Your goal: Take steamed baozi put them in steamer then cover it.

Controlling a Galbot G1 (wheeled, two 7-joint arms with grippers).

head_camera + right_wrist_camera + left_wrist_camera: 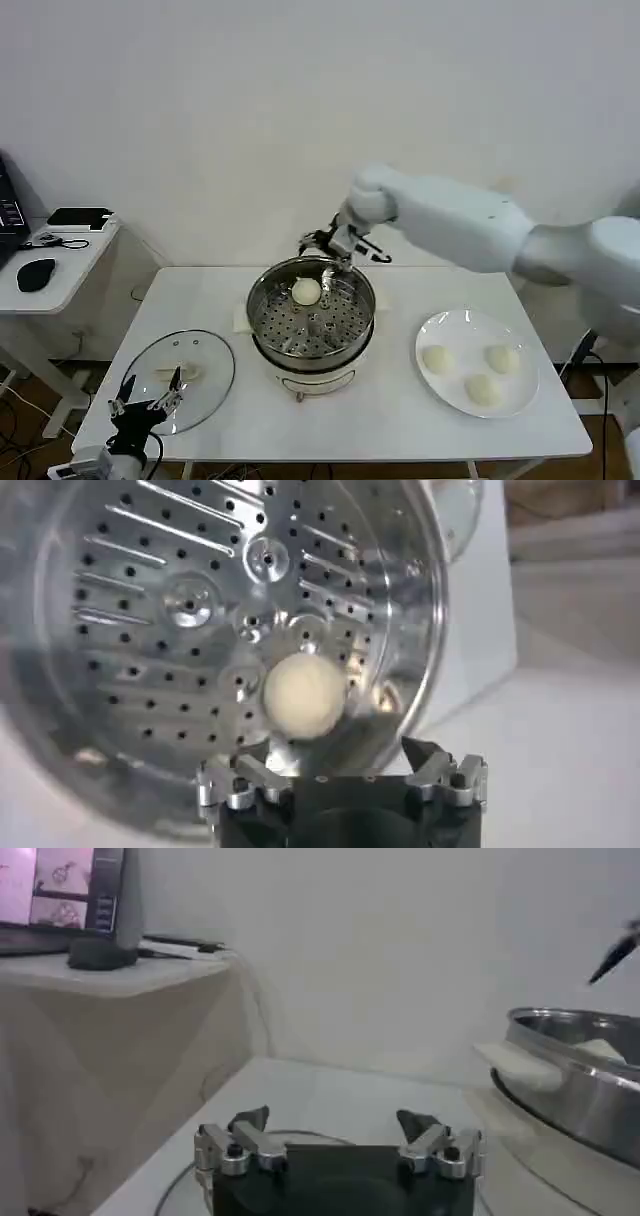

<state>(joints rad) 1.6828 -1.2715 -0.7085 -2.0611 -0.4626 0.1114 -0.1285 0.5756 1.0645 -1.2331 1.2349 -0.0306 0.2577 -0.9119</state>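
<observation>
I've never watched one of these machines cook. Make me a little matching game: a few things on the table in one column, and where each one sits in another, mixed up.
Things:
1. the single baozi
2. the three baozi
3. the cover
4. the right gripper

Places:
A. flat on the table to the robot's left of the steamer
B. on the perforated tray inside the steamer
C. above the steamer's far rim, jaws open
D. on the white plate to the robot's right of the steamer

Pairs: 1-B, 2-D, 3-A, 4-C
</observation>
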